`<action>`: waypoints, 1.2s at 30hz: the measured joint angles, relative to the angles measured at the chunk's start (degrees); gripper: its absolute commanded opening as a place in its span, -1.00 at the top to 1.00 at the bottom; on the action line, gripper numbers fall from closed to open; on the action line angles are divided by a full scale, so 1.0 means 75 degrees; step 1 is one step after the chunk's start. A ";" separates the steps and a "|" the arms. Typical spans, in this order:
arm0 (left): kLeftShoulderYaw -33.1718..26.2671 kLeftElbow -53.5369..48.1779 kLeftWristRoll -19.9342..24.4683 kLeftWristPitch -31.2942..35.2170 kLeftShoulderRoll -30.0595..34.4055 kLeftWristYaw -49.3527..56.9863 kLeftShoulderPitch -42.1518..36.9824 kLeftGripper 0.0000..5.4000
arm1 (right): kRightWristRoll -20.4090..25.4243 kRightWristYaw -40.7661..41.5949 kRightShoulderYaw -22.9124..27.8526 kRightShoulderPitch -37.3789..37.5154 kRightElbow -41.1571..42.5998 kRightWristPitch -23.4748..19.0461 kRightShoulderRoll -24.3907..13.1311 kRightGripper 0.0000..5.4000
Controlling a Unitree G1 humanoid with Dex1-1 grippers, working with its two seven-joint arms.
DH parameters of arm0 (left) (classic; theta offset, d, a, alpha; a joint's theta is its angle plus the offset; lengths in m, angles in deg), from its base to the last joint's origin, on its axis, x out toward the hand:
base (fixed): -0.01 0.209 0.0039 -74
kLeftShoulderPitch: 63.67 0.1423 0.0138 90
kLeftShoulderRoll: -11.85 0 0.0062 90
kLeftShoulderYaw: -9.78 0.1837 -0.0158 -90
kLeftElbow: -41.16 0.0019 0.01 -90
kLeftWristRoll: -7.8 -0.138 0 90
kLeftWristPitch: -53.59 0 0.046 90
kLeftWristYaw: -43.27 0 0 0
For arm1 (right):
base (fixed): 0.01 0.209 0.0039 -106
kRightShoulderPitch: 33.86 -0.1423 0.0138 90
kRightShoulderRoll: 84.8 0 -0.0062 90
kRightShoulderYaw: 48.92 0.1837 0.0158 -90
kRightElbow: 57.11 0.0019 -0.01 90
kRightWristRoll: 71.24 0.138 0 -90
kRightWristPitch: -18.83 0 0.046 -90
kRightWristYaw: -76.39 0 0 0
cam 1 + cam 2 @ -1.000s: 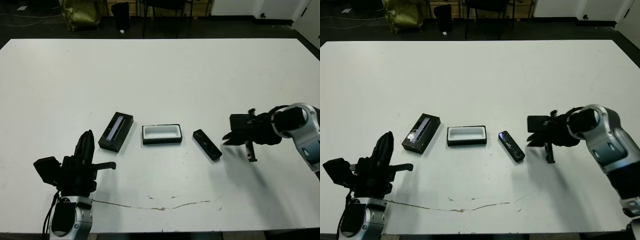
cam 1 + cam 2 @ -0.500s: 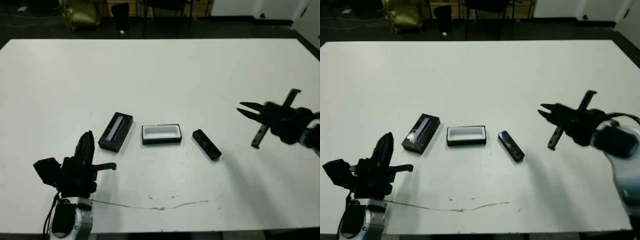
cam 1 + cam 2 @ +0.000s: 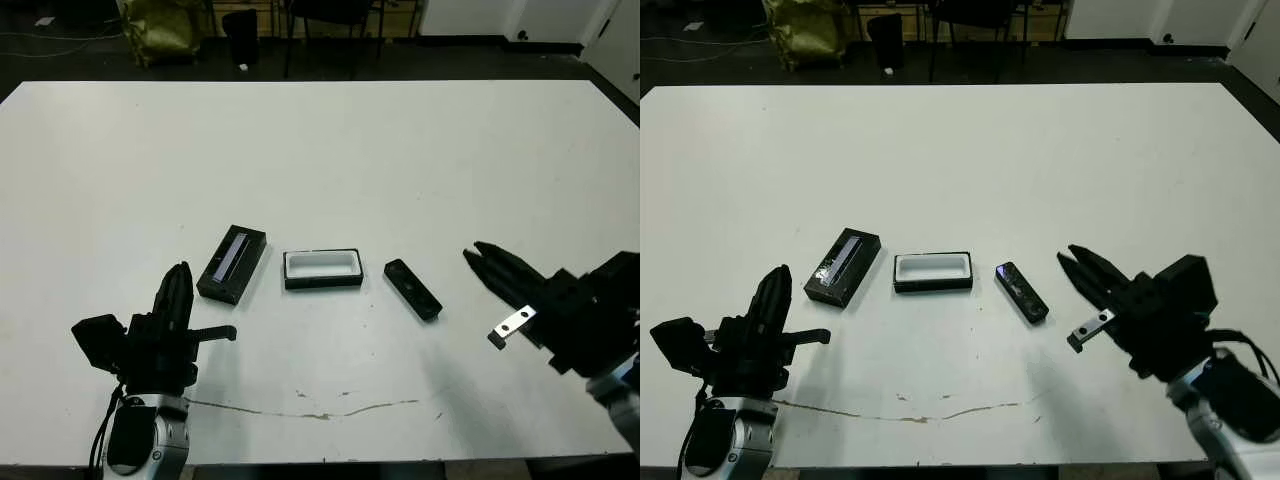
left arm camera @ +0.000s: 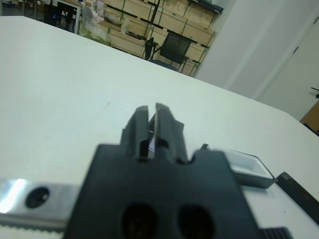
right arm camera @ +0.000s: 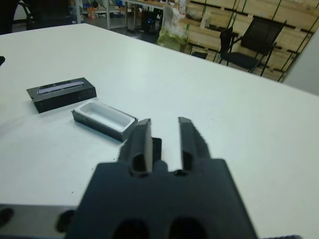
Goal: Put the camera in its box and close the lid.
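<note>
Table point(image 3: 320, 140), white and wide, scuffed by a thin dark crack near the front edge. Right gripper point(image 3: 1081, 266) low at the right side, raised off the surface, both black fingers angled toward the row of things, tips near the camera but apart from it; in the right wrist view a clear gap between the two fingers point(image 5: 140, 141), nothing held. Left gripper point(image 3: 180, 285) low at the left front, fingers level and pressed nearly together, only a hairline slit in the left wrist view, empty, near the lid but not touching it. Lid point(image 3: 232, 263) lying flat at the left end of the row, greyish-lilac strip up, turned at a slant. Box point(image 3: 322, 268) just right of the lid, in the middle of the row, open, white lining showing, nothing inside. Camera point(image 3: 413, 290) at the right end, flat on the table, slanted, apart from the box, between the box and the right gripper.
</note>
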 measured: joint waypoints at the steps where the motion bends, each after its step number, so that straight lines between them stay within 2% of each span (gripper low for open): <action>1: -0.0001 -0.0005 0.0000 0.0002 0.0000 -0.0001 0.0000 1.00 | 0.0017 -0.0001 -0.0060 0.0011 -0.0047 -0.0006 0.0000 0.46; 7: -0.0006 -0.0013 0.0033 0.0033 0.0001 -0.0005 -0.0004 1.00 | -0.0279 -0.0043 -0.0662 0.0161 -0.0318 0.0084 -0.0028 -0.03; 14: -0.0007 -0.0018 0.0034 0.0045 0.0002 -0.0005 -0.0002 1.00 | -0.1095 -0.0203 -0.1335 0.0329 -0.0608 0.0707 -0.0069 -0.62; 19: 0.0004 -0.0030 0.0021 0.0041 0.0002 -0.0006 0.0034 1.00 | -0.1402 -0.0396 -0.1594 0.0352 -0.0859 0.0963 0.0012 -1.00; 25: -0.0002 -0.0025 -0.0036 0.0028 0.0002 -0.0007 0.0048 1.00 | -0.1717 -0.0554 -0.1874 0.0246 -0.1150 0.1072 0.0065 -1.00; 36: -0.0018 0.0021 -0.0061 -0.0017 0.0002 -0.0073 0.0049 1.00 | -0.1746 -0.0587 -0.2018 -0.0080 -0.1766 0.1023 0.0343 -1.00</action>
